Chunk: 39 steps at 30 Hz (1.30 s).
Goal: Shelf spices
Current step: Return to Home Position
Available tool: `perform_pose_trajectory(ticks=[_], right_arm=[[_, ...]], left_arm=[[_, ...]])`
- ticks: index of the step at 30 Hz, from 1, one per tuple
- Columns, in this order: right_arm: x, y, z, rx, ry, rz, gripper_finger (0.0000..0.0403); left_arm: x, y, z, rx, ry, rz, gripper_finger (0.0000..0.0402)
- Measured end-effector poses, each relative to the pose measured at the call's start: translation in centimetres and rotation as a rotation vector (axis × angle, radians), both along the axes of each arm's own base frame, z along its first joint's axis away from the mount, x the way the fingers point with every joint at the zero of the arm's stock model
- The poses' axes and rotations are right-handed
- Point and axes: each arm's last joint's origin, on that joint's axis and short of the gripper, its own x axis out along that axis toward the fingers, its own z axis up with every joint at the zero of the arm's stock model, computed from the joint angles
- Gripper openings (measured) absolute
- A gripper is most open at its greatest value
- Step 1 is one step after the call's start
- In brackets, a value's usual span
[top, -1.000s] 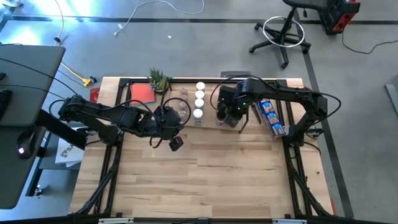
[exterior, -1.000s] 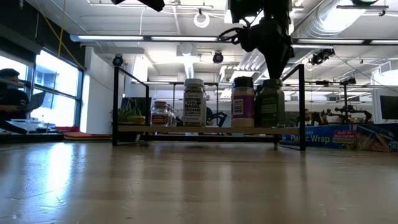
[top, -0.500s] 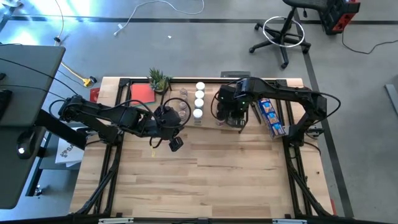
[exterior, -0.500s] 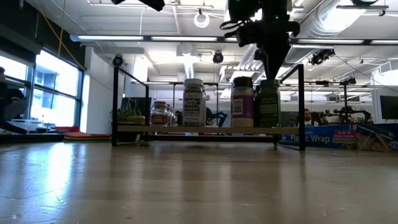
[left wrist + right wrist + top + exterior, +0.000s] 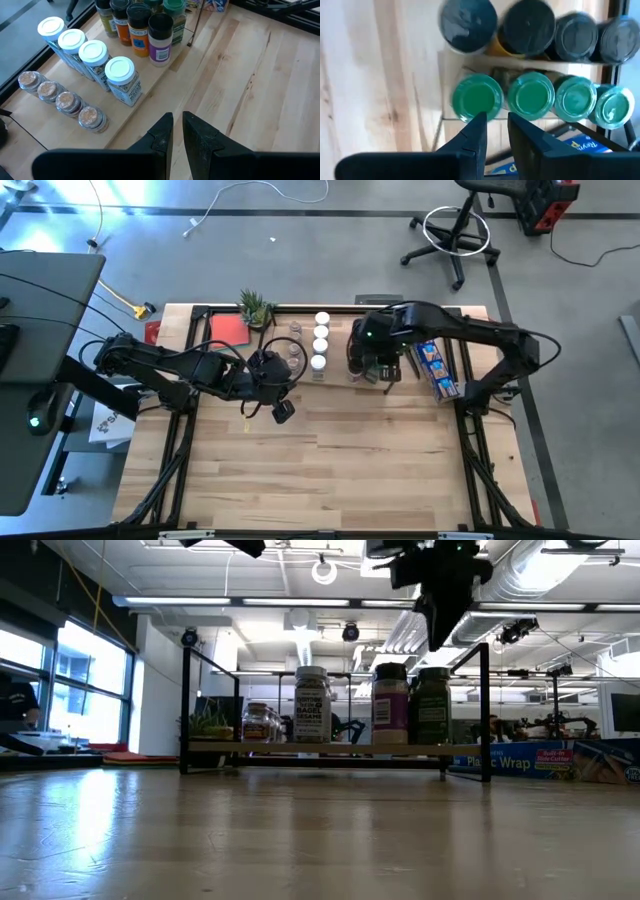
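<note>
On shelf [image 5: 145, 87] | spices [image 5: 120, 80]: green, black, white, brown lids | both jaws nearly closed, empty

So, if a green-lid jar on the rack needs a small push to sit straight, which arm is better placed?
Right. Its claw hangs directly over the green-lid jars on the rack; the left claw is beside it.

Probably a robotics lab or open office: exposed ceiling ducts [image 5: 520, 580] upper right, grey floor, a rolling chair [image 5: 455, 230] beyond the worktop [image 5: 320, 460].
</note>
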Motion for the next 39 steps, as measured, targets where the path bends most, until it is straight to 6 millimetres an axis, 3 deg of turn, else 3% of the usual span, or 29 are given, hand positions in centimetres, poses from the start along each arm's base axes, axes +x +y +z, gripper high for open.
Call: perform_pose_trajectory(ticks=[6, 10, 14, 20, 24, 28, 31, 33, 35, 39], right_arm=[[-2.2, 2.0, 3.4, 0.014, -0.182, -0.122, 0.0071], [-4.9, 3.6, 6.6, 0.038, -0.384, -0.269, 0.0071], [-9.0, 5.2, 9.3, 0.050, -0.627, -0.343, 0.0071], [-15.9, 6.4, 8.7, 0.213, -0.824, -0.375, 0.0071], [-19.7, 6.8, 7.3, 0.352, -0.969, -0.409, 0.0071], [-23.1, 6.8, 6.0, 0.415, -1.040, -0.476, 0.0071], [-24.9, 6.8, 5.0, 0.411, -1.058, -0.464, 0.0071], [-25.6, 6.8, 4.6, 0.454, -1.091, -0.499, 0.0071], [-26.0, 6.9, 4.5, 0.481, -1.127, -0.498, 0.0071], [-26.2, 6.9, 4.7, 0.439, -1.186, -0.373, 0.0071]], left_arm=[[-0.2, 0.1, 0.3, -0.018, -0.017, 0.009, 0.0036], [-1.6, 0.4, 2.2, -0.058, -0.100, -0.064, 0.0030], [-5.2, 1.9, 5.1, -0.056, -0.202, -0.094, 0.0012], [-13.9, 4.7, 8.8, -0.041, -0.444, -0.047, 0.0002], [-19.5, 5.9, 7.9, -0.024, -0.549, 0.014, 0.0001], [-24.7, 7.0, 5.8, 0.108, -0.530, 0.106, 0.0003], [-27.3, 7.7, 4.7, 0.034, -0.644, 0.267, 0.0003], [-28.2, 7.9, 3.7, 0.039, -0.696, 0.343, 0.0003], [-28.1, 7.9, 2.8, 0.098, -0.698, 0.299, 0.0003], [-26.2, 7.4, 0.8, 0.165, -0.752, 0.130, 0.0003]])
